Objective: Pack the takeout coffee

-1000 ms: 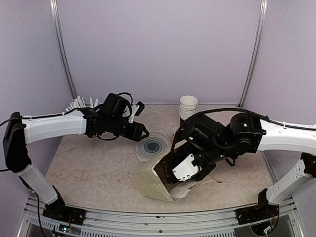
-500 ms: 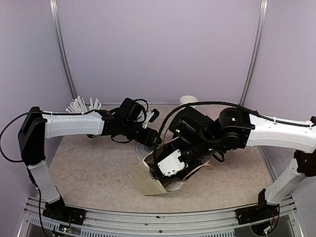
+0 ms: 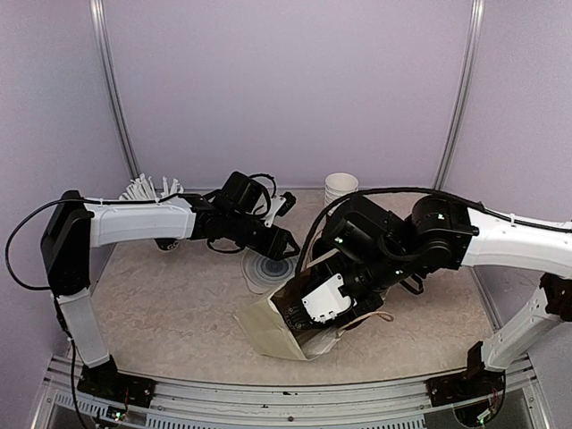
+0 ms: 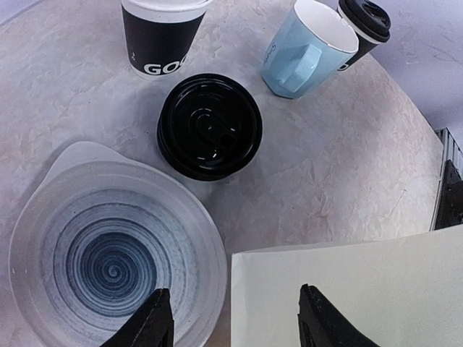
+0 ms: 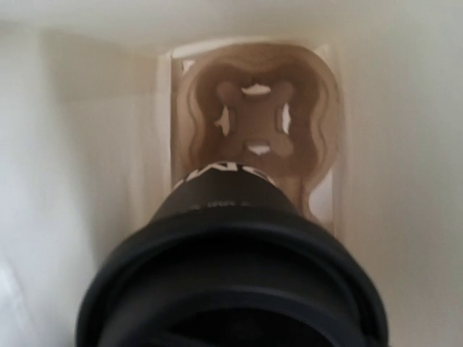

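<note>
The takeout coffee, a black cup with a black lid and white lettering, fills the right wrist view. It hangs inside the white paper bag, above a brown cardboard cup carrier at the bag's bottom. My right gripper reaches into the bag's mouth. Its fingers are hidden, and it appears shut on the cup. My left gripper is open and empty. It hovers over the bag's upper edge and the plate's rim, and shows in the top view.
A blue swirl plate lies left of the bag. Behind it are a stack of black lids, an open black cup with lettering, a light blue mug and another lidded black cup. White cups are stacked at the back.
My left arm has shifted a little to the right, over the plate and the bag's edge. My right gripper has hardly moved, and the bag looks about the same.
</note>
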`<state>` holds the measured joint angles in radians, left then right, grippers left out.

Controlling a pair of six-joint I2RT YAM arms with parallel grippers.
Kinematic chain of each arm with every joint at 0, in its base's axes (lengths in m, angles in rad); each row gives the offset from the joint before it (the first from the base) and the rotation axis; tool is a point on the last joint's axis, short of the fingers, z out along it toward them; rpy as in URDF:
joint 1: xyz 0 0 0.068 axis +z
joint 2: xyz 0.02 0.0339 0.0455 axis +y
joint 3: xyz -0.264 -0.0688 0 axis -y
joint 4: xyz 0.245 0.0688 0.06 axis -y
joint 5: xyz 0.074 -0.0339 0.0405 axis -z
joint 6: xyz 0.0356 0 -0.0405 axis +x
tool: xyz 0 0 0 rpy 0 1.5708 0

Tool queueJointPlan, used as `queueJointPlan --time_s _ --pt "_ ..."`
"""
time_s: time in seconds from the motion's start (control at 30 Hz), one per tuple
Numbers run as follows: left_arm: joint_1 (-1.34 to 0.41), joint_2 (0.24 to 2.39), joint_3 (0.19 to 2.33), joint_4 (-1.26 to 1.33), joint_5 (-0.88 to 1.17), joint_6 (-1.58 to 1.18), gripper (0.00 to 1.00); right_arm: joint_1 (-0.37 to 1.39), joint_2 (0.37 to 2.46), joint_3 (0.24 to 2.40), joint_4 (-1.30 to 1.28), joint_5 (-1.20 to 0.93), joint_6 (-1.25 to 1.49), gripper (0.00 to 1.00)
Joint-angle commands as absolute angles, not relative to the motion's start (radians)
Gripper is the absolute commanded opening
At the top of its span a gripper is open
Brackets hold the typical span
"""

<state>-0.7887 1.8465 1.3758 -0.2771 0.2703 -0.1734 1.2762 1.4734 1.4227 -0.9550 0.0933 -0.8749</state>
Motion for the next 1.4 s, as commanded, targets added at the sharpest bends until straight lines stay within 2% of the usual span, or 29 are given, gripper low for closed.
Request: queueJointPlan --time_s 0.0,0.4,1.37 --pt "-0.78 1.85 1.401 -0.273 0.297 -0.135 0.58 1.269 1.398 1.388 -0.994 0.127 -0.897 0.45" --pt "-0.793 1.889 1.419 -0.318 0.338 -0.121 0.55 1.206 1.308 1.198 -0.845 0.149 -0.978 0.43" --pt "-0.787 2.006 1.54 -0.414 0.431 -0.074 0.54 1.175 1.348 1.067 -0.584 0.235 -1.048 0.43"
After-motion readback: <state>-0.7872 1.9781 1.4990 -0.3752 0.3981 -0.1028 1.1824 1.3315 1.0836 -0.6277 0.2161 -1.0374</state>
